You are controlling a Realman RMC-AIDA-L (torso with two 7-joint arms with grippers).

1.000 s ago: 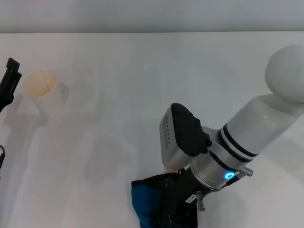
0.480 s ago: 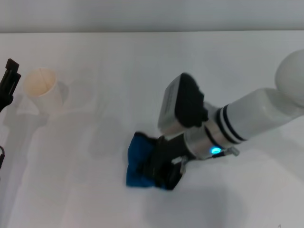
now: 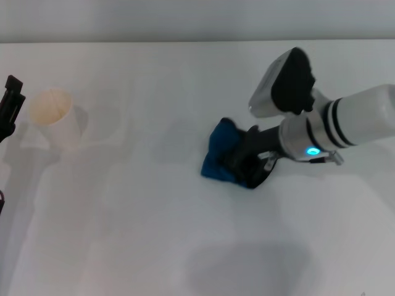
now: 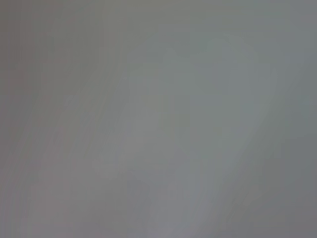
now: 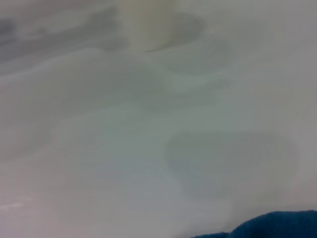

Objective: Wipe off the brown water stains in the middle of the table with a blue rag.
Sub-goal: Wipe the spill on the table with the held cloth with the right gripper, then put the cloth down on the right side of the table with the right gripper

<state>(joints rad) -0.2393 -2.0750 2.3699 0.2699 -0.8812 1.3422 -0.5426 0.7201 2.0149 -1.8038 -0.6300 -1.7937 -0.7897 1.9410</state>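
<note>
Right gripper (image 3: 244,161): low over the table (image 3: 154,234), to the right of the paper cup and well apart from it; its dark fingers are clamped on the blue rag.
Blue rag (image 3: 221,157): crumpled, pressed on the table surface under the right gripper, near the middle of the table, far to the right of the paper cup; one blue edge shows also in the right wrist view (image 5: 270,225).
Brown water stains: I cannot find them for sure on the white surface.
Paper cup (image 3: 54,117): upright, near the table's left side.
Left gripper (image 3: 8,106): at the left edge, just beside the paper cup, on its left; its fingers are wide apart.
</note>
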